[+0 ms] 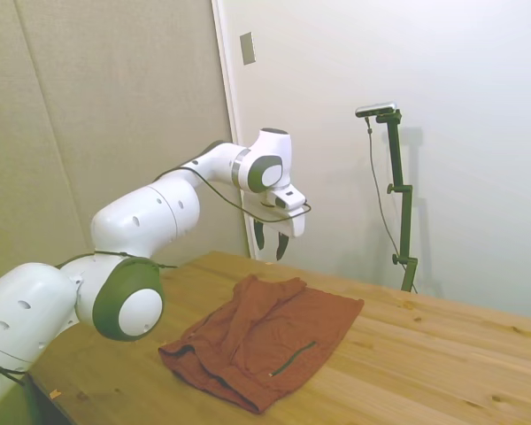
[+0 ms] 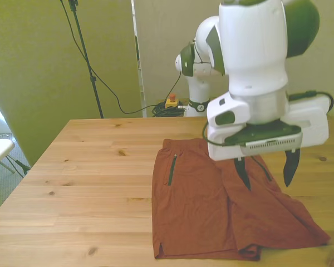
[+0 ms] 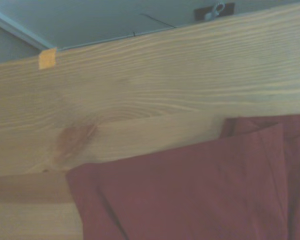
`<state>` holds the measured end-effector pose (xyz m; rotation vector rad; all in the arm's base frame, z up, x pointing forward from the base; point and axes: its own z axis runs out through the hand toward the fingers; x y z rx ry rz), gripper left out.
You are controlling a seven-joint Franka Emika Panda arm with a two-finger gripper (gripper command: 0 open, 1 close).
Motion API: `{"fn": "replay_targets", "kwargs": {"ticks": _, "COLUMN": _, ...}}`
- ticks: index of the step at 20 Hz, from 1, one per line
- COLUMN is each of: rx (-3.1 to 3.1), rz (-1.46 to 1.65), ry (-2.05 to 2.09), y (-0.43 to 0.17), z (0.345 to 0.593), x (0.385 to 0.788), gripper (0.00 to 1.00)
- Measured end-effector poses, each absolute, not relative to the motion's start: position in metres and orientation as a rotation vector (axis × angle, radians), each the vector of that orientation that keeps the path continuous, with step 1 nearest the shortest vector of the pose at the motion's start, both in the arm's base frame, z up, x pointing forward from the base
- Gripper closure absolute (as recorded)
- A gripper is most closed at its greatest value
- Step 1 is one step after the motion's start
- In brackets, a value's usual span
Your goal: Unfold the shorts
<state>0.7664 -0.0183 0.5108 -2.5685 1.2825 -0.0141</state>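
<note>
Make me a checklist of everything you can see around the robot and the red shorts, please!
Surface: wooden table, knots in the grain, a small orange square stuck near one edge.
Job's things: rust-red shorts lying on the table, part of the cloth folded over itself; a dark zipper line shows.
Clutter: nothing seen.
Grippers: gripper hangs above the shorts, fingers spread apart and holding nothing.
Cables: a thin black cable runs along the arm to the wrist; black cables lie behind the table near a red button box.
Surroundings: pale walls, a wall plate.
</note>
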Motion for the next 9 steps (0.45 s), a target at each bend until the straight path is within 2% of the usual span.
{"fn": "replay_targets", "kwargs": {"ticks": 9, "rx": -2.561, "rz": -0.135, "ry": 1.190, "y": -0.031, "z": 0.608, "x": 0.731, "gripper": 0.00}}
